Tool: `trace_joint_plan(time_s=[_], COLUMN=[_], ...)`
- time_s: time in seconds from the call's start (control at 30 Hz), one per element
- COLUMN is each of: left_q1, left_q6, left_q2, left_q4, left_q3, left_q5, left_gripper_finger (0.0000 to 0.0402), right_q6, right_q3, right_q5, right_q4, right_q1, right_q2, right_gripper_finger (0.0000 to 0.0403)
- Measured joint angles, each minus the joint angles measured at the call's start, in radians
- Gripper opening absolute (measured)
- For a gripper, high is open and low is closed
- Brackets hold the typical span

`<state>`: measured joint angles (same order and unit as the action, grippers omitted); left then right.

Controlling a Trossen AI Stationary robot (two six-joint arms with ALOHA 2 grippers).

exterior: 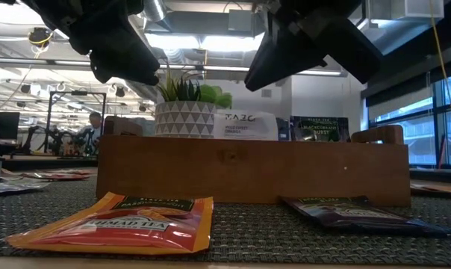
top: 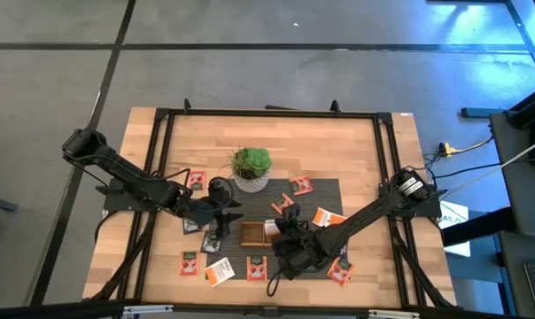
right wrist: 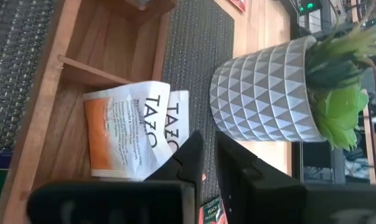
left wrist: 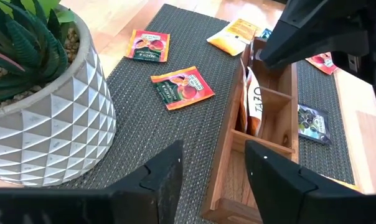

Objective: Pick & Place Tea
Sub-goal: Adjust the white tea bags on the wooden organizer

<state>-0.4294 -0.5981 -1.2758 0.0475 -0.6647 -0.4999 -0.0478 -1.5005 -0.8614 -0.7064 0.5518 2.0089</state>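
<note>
A brown wooden tray (top: 254, 232) with three compartments lies on the dark mat (top: 321, 190). Two white-and-orange sachets (right wrist: 135, 130) lean in its middle compartment; they also show in the left wrist view (left wrist: 253, 106). Orange-red sachets (left wrist: 182, 88) and a dark one (left wrist: 314, 121) lie flat on the mat around it. My left gripper (left wrist: 214, 163) is open and empty above the mat beside the tray's end, near the plant pot (top: 250, 170). My right gripper (right wrist: 210, 146) is shut and empty above the tray (right wrist: 82, 68).
The white patterned pot with a green plant (right wrist: 269, 93) stands on the mat just behind the tray. More sachets lie near the table's front edge (top: 219, 270) and on the wood at the left (top: 195, 180). A black frame (top: 267, 113) rims the table.
</note>
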Motion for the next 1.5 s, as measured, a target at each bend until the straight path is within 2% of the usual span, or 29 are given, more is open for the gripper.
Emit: trace_joint_plan(time_s=[0.2,0.37,0.47,0.6,0.8,0.97,1.13,1.3,1.5], left_q1=[0.0,-0.001,-0.002,-0.002,-0.014,-0.015,-0.012,-0.012,0.015], left_q6=[0.0,-0.024,0.007,0.058,0.112,0.207,0.243,0.245,0.245], left_q2=[0.0,0.0,0.0,0.0,-0.013,-0.077,-0.142,-0.185,-0.256], left_q4=[-0.001,-0.05,-0.099,-0.15,-0.221,-0.394,-0.546,-0.585,-0.641], left_q3=[0.0,0.0,0.0,0.0,0.0,0.0,0.0,0.0,0.0], left_q5=[0.0,0.002,0.004,0.028,0.023,0.054,0.112,0.107,0.108], left_gripper_finger=[0.0165,0.0162,0.0163,0.0166,0.0164,0.0162,0.0166,0.0165,0.017], right_q6=[-0.104,-0.232,-0.247,-0.281,-0.258,-0.206,-0.181,-0.206,-0.208], right_q3=[0.0,0.001,0.042,0.171,0.374,0.523,0.655,0.739,0.771], right_q5=[0.064,0.07,0.07,0.107,0.199,0.255,0.264,0.263,0.262], right_q4=[-0.127,-0.249,-0.258,-0.208,0.002,0.158,0.282,0.318,0.328], right_q1=[0.0,0.005,0.013,0.013,0.01,0.01,0.01,0.01,0.009], right_q2=[-0.041,-0.078,-0.114,-0.211,-0.418,-0.606,-0.745,-0.82,-0.827], right_gripper_finger=[0.0044,0.0044,0.0044,0.0044,0.0044,0.0044,0.0044,0.0044,0.0044])
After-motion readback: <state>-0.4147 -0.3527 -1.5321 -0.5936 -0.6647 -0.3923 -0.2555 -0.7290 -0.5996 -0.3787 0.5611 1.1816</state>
